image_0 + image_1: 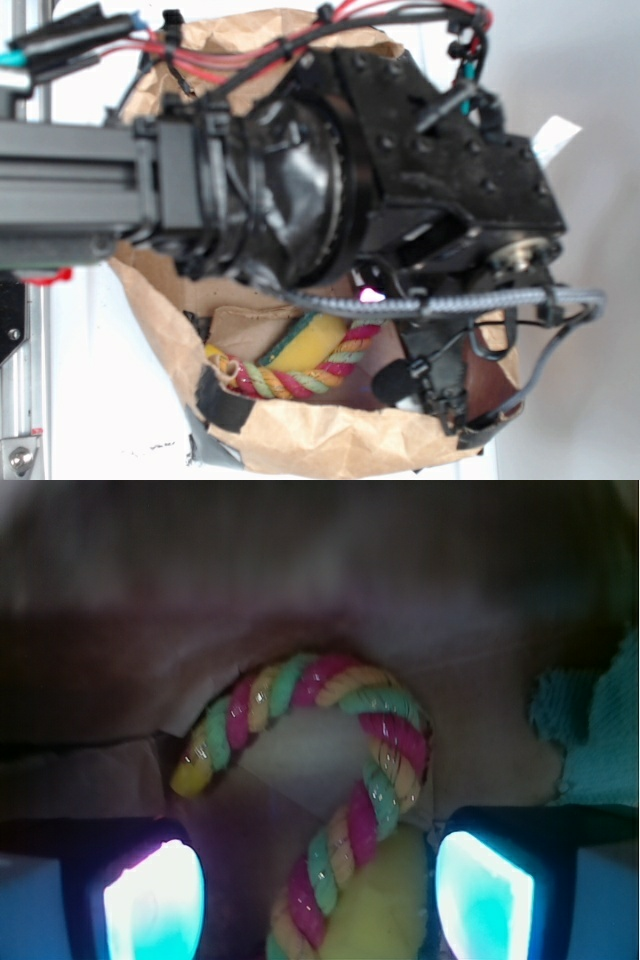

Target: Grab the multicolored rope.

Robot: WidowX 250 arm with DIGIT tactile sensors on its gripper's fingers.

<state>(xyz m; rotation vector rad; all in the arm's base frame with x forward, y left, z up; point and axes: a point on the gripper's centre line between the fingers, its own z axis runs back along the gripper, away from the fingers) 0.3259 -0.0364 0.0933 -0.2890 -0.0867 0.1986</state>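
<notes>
Claw over the bag, rope dead ahead!

The claw [318, 900] hangs released, its glowing pads [150, 900] spread either side of the multicolored rope [375, 780], which arcs through centre frame inside the brown paper bag [300, 440]. Risk as I see it: the yellow sponge [385, 910] sits touching the rope at bottom centre, so closing could pinch sponge instead. No readable writing anywhere.

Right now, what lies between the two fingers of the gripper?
In the wrist view, the multicolored rope runs up between the fingers, with the yellow sponge beside it. The gripper is open.
</notes>
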